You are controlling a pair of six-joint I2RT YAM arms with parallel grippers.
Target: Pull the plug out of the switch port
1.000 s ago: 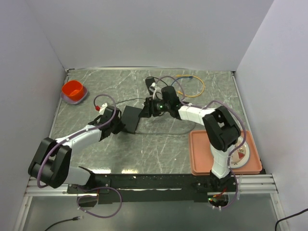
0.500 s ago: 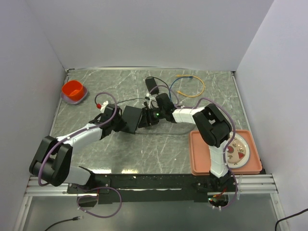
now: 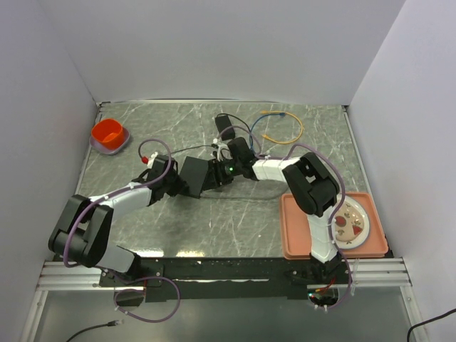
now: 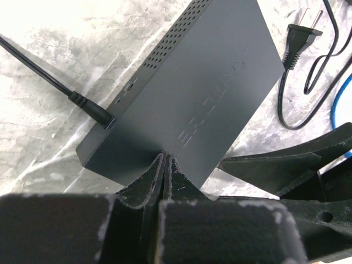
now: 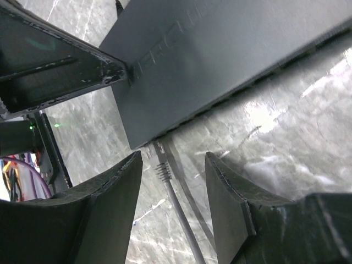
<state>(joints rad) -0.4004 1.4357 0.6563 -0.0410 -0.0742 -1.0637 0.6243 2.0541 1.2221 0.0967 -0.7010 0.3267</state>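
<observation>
Left hand (image 4: pixel 165 165) is clenched shut, tips against the black box (image 4: pixel 214 82) at lower centre, while the released right hand (image 5: pixel 174 159) straddles the plug (image 5: pixel 160 166).

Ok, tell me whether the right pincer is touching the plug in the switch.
Apart. The right wrist view shows the plug between the fingers of the open right pincer, with tabletop visible on both sides.
</observation>
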